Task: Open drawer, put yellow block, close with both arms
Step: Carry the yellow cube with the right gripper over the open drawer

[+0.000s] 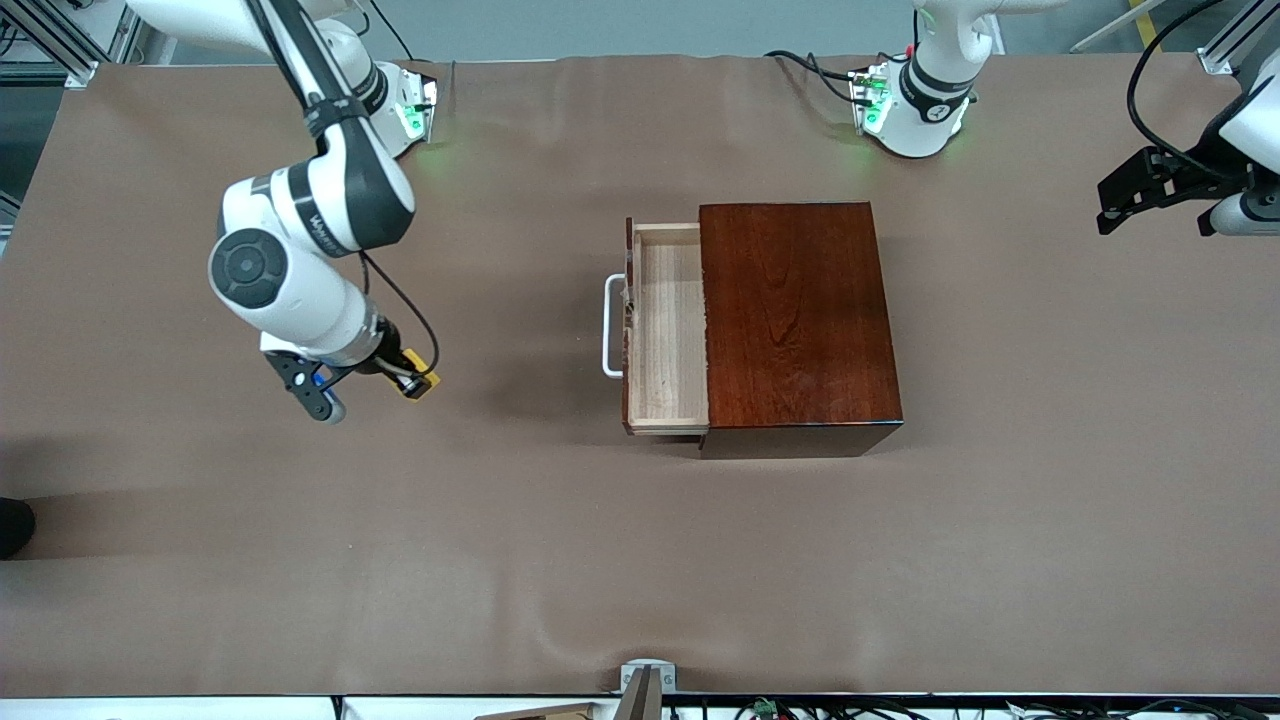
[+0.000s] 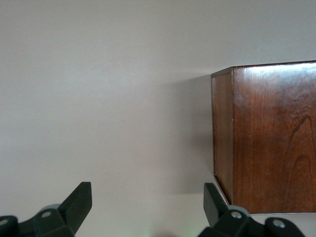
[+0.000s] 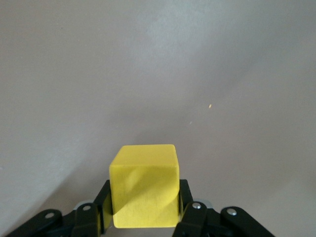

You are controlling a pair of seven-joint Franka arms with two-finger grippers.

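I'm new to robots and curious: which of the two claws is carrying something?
The right gripper, over bare table toward the right arm's end, is shut on the yellow block. The left gripper is open and holds nothing, beside the wooden box.

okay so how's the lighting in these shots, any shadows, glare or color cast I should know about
Front view: even light, soft shadows beside the wooden box and under the right gripper; green glow at the arm bases. Left wrist view: sheen on the box's top, table washed pale. Right wrist view: a diagonal shadow crosses the yellow block.
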